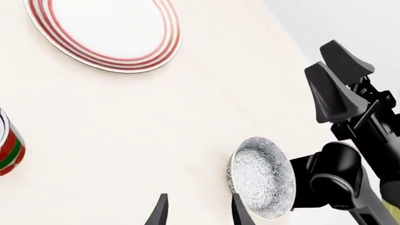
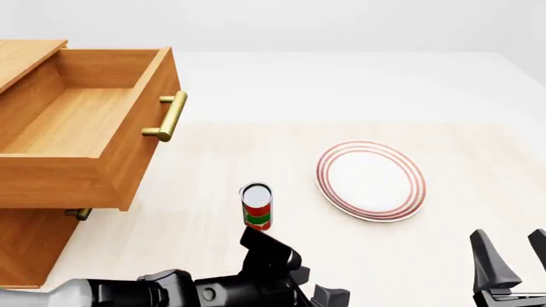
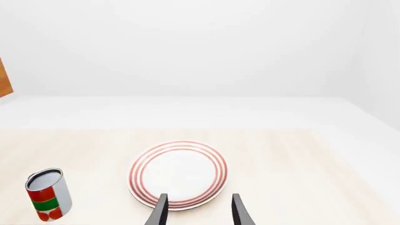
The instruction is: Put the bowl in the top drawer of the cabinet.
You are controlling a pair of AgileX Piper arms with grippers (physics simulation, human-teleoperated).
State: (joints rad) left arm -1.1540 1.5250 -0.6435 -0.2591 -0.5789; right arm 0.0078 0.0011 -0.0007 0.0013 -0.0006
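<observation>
A pale wooden table [image 2: 213, 236] under plain white walls carries everything we have to work with. At the far left stands the cabinet [image 2: 25, 246], its top drawer [image 2: 81, 128] already pulled well out and empty, brass handle facing the plate [image 2: 371, 180].

The bowl [image 1: 262, 177] shows only in the left wrist view, lying near the table's edge just beside the left hand [image 1: 198, 211], whose fingers stand apart with nothing between them. One fingertip sits right at the bowl's rim; we cannot tell whether it touches. In the front view the left arm hides the bowl. The right hand [image 3: 198, 210] also stands apart and empty, hovering toward the plate, well away from the can [image 2: 257, 206].

We judge the bowl to be rigid glazed ceramic: moderately heavy, smooth, apt to slip, and liable to chip if dropped. Its body looks too wide to span, so we would pinch the rim, one finger inside and one outside the wall, squeezing firmly and lifting level before carrying it over the drawer's side wall.
</observation>
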